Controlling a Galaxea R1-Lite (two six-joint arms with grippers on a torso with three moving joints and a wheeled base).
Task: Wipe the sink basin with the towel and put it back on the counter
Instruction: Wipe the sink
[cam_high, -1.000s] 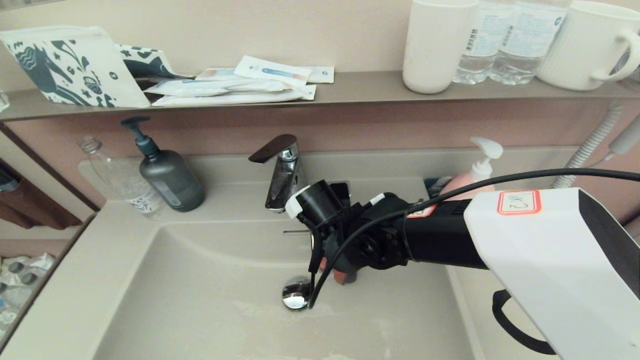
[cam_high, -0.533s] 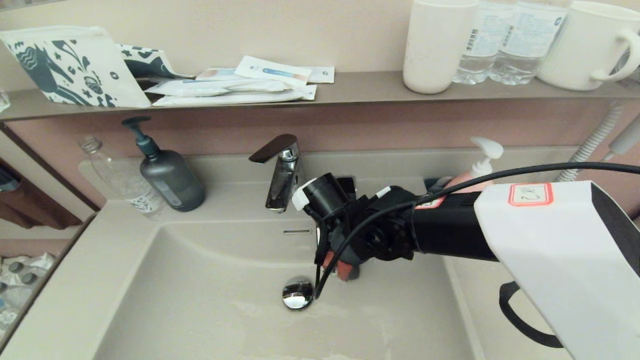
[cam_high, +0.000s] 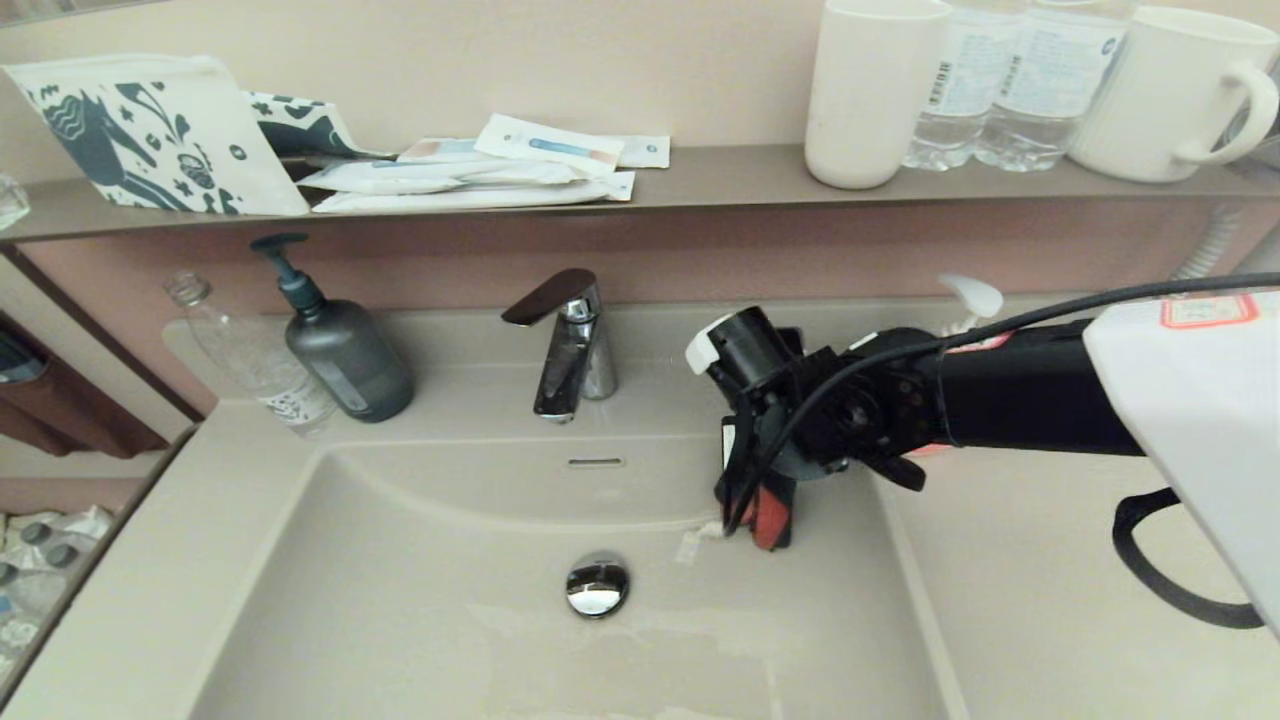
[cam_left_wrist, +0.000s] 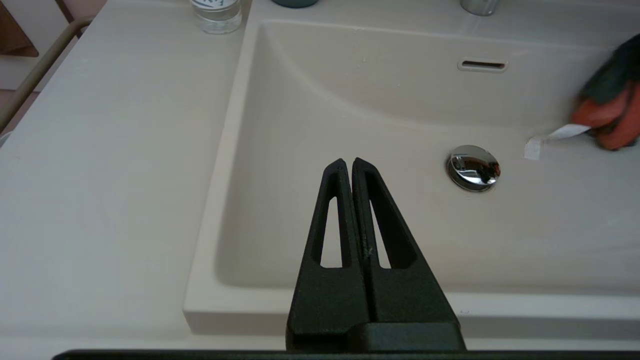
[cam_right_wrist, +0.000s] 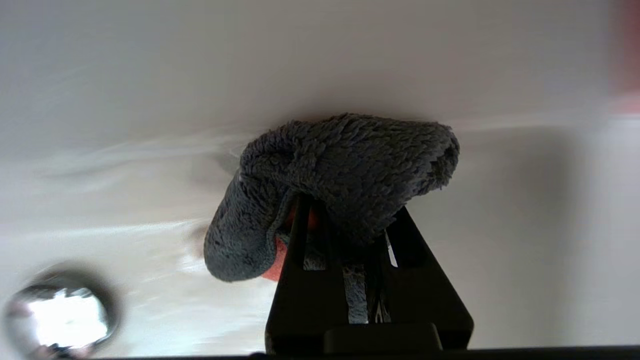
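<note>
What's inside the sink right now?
In the sink: a chrome drain plug, an overflow slot, and the towel pinched by the right fingers at the right side. The basin under the towel is hidden.

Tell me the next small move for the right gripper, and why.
Probably lift the towel clear of the sink basin toward the counter on the right: the right gripper holds it bunched near the basin's right wall, beside that counter.
</note>
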